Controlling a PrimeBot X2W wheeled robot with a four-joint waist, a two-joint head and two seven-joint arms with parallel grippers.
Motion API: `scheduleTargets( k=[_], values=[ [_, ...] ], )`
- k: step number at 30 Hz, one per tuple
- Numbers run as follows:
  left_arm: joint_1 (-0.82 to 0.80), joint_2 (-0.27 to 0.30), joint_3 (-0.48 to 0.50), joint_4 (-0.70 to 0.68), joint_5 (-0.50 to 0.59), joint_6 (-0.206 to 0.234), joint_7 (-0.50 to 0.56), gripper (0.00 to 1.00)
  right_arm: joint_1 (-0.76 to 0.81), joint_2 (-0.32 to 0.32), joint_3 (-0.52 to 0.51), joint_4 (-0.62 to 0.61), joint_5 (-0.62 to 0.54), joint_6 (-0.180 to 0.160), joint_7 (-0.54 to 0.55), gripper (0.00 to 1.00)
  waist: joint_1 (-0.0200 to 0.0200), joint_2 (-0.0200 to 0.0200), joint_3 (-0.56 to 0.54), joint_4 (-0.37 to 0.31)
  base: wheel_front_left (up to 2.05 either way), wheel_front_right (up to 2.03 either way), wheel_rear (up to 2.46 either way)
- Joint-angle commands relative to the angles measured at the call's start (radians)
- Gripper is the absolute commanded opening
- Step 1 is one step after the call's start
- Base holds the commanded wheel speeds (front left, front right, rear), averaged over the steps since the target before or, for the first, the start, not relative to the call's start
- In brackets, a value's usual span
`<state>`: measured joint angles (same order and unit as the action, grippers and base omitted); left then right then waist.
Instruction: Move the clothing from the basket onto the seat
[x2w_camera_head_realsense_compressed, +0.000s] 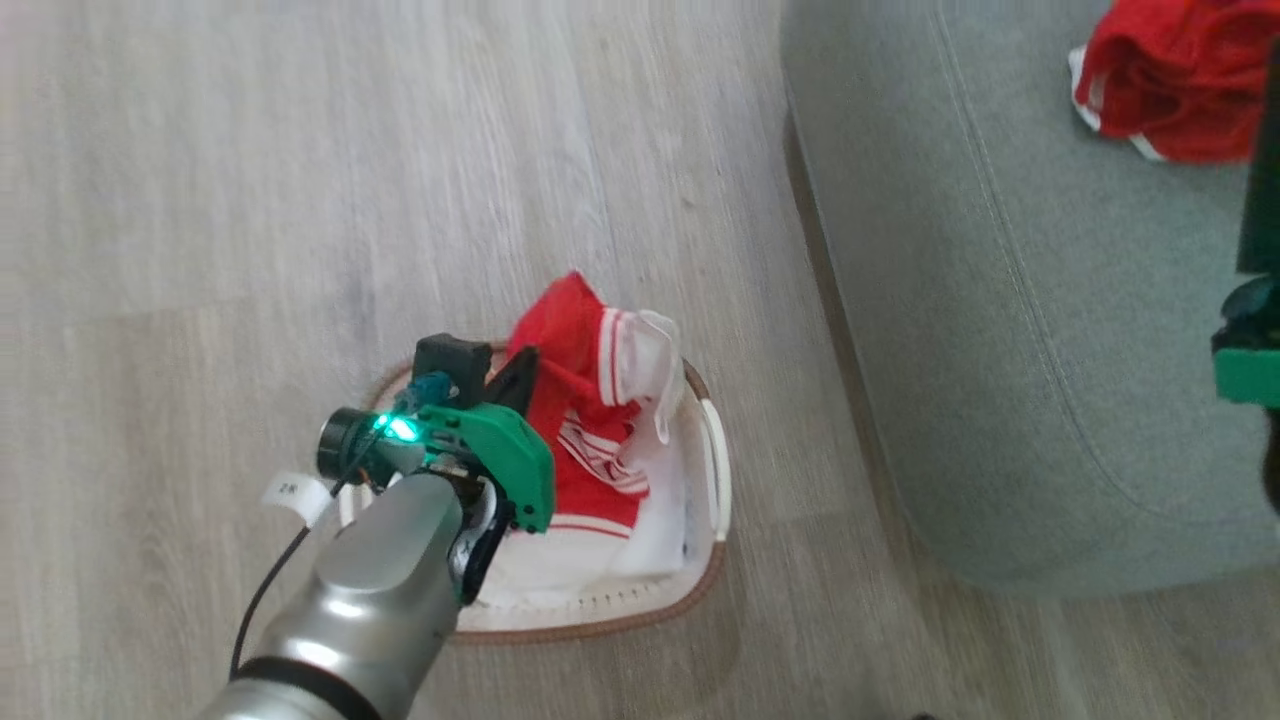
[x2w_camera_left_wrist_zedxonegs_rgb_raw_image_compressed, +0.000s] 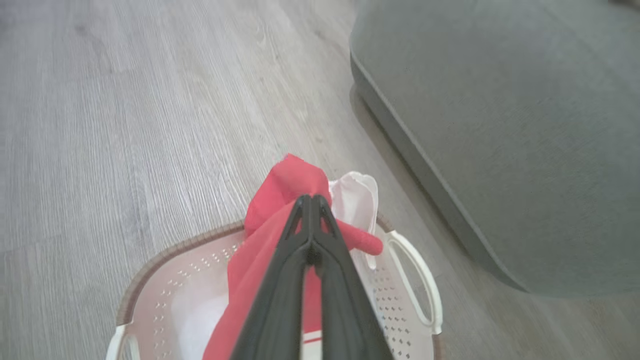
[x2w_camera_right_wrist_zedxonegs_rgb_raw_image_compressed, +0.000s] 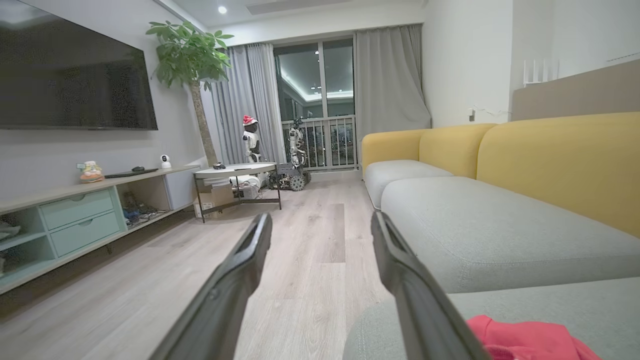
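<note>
Lower centre of the left wrist view: the left gripper (x2w_camera_left_wrist_zedxonegs_rgb_raw_image_compressed: 311, 200) is pinched shut on a thin red, white-trimmed garment (x2w_camera_left_wrist_zedxonegs_rgb_raw_image_compressed: 292, 180), holding its peak above the oval cream perforated plastic basket (x2w_camera_left_wrist_zedxonegs_rgb_raw_image_compressed: 165, 260) near the grey-green upholstered seat (x2w_camera_left_wrist_zedxonegs_rgb_raw_image_compressed: 500, 125) at right. The right gripper (x2w_camera_right_wrist_zedxonegs_rgb_raw_image_compressed: 320, 217) gapes wide and empty beside another red garment (x2w_camera_right_wrist_zedxonegs_rgb_raw_image_compressed: 525, 340) lying there.

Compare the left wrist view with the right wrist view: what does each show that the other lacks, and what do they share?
Left wrist: the basket, and the left gripper shut on a red garment over it. Right wrist: the open right gripper, a television, a potted tree, yellow sofa backs, a second red garment. Shared: the seat and wooden floor.
</note>
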<state>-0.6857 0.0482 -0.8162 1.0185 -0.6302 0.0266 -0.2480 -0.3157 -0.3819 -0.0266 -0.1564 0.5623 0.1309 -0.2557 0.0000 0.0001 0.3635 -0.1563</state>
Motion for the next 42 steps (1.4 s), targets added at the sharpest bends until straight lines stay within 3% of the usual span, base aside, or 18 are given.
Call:
scheduleTargets(
  k=[1,12,13,14,15,16,28,42],
  values=[
    [0.016,0.021,0.041,-0.049,0.016,0.006,-0.013,0.0,0.023,-0.018,0.012,-0.023,-0.008,0.0,-0.006,1.0,0.0,-0.0001,-0.056,0.038,0.0,0.0,0.0],
    [0.128,0.076,0.132,-0.315,0.115,0.035,-0.014,0.0,0.103,0.007,0.015,0.001,-0.033,0.0,-0.006,1.0,0.0,-0.0001,-0.196,0.098,0.0,0.0,0.0],
    [0.134,0.08,0.138,-0.338,0.122,0.04,-0.014,0.11,0.108,0.009,0.015,0.002,-0.035,0.0,-0.006,1.0,0.0,-0.0001,-0.206,0.103,0.0,0.0,0.0],
    [0.141,0.083,0.145,-0.36,0.126,0.044,-0.014,0.43,0.114,0.012,0.013,0.003,-0.038,0.0,-0.006,1.0,0.0,-0.0001,-0.215,0.108,0.0,0.0,0.0],
    [0.147,0.087,0.15,-0.38,0.13,0.048,-0.014,0.91,0.119,0.014,0.013,0.004,-0.04,0.0,-0.006,1.0,0.0,-0.0001,-0.223,0.112,0.0,0.0,0.0],
    [0.154,0.091,0.154,-0.4,0.136,0.052,-0.014,1.0,0.124,0.017,0.012,0.005,-0.042,0.0,-0.006,1.0,0.0,-0.0001,-0.232,0.117,0.0,0.0,0.0],
    [0.232,0.186,0.2,-0.611,0.147,0.127,-0.009,1.0,0.183,0.031,0.006,0.018,-0.058,0.0,-0.006,1.0,0.0,-0.0001,-0.293,0.169,0.0,0.0,0.0],
    [0.415,0.341,0.307,-0.95,0.143,0.28,-0.003,1.0,0.286,0.045,0.002,0.034,-0.072,0.0,-0.006,1.0,0.0,-0.0001,-0.333,0.204,0.0,0.0,0.0]
  ],
)
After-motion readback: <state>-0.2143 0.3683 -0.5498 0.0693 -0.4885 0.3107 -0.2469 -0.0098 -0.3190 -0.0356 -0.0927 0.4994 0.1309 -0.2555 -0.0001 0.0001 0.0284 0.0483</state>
